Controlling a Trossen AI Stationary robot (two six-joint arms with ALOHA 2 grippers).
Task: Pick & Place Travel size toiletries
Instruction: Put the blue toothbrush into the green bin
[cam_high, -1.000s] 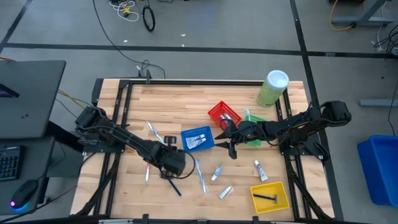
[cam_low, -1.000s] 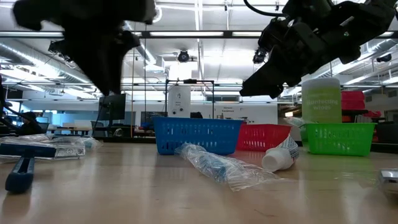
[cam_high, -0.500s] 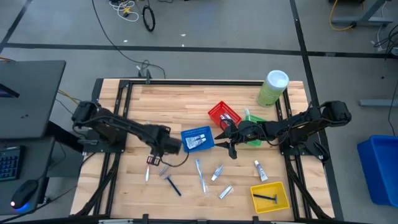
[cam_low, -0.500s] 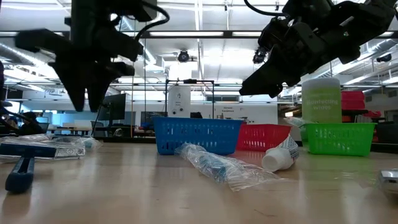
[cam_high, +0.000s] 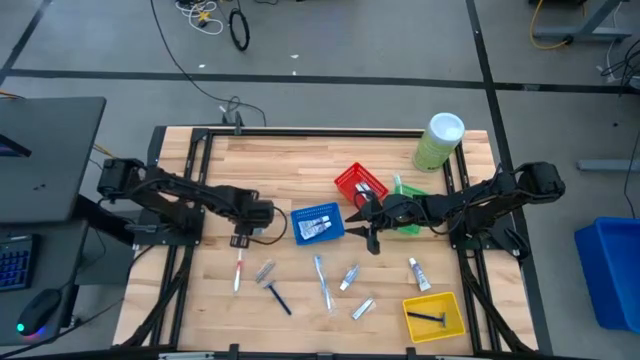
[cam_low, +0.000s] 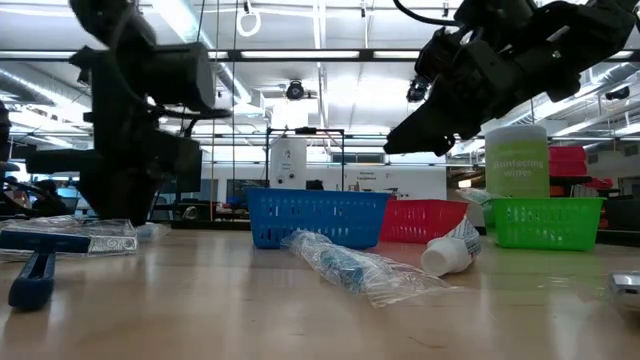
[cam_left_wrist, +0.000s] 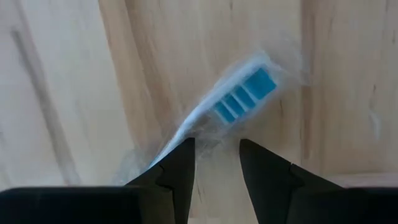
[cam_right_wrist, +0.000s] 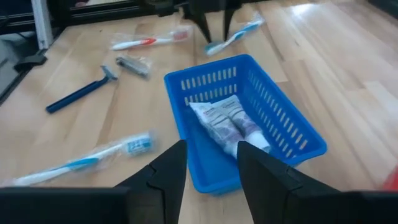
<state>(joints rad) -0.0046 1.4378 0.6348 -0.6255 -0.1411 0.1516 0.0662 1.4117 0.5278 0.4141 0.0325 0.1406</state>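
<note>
A clear-wrapped toothbrush with a blue head (cam_left_wrist: 245, 96) lies flat on the wooden table, left of the blue basket (cam_high: 317, 223). My left gripper (cam_left_wrist: 214, 146) points down over the brush's neck, open, one finger on either side of it. It also shows far off in the right wrist view, as the left gripper (cam_right_wrist: 214, 25). My right gripper (cam_right_wrist: 211, 155) hovers open above the blue basket, which holds white tubes (cam_right_wrist: 227, 124). A red-handled toothbrush (cam_high: 238, 272), a blue razor (cam_high: 277, 296), another toothbrush (cam_high: 321, 281) and loose tubes (cam_high: 349, 278) lie near the front. My left gripper comes from above with its fingers (cam_left_wrist: 180, 162) across the toothbrush's neck (cam_left_wrist: 186, 127), just behind the head. Whether they touch the brush or its wrapper I cannot tell. The toothbrush lies flat on the table.
A red basket (cam_high: 358, 183) and a green basket (cam_high: 408, 190) stand behind my right arm. A pale-green cylinder (cam_high: 438, 140) stands at the far right. A yellow basket (cam_high: 433, 315) with a dark razor sits at the front right.
My left gripper has travelled from the front middle, near the blue razor, toward the table's left and far edges and has come down over the blue-headed toothbrush. It stays open. The things on the table lie where they were.
</note>
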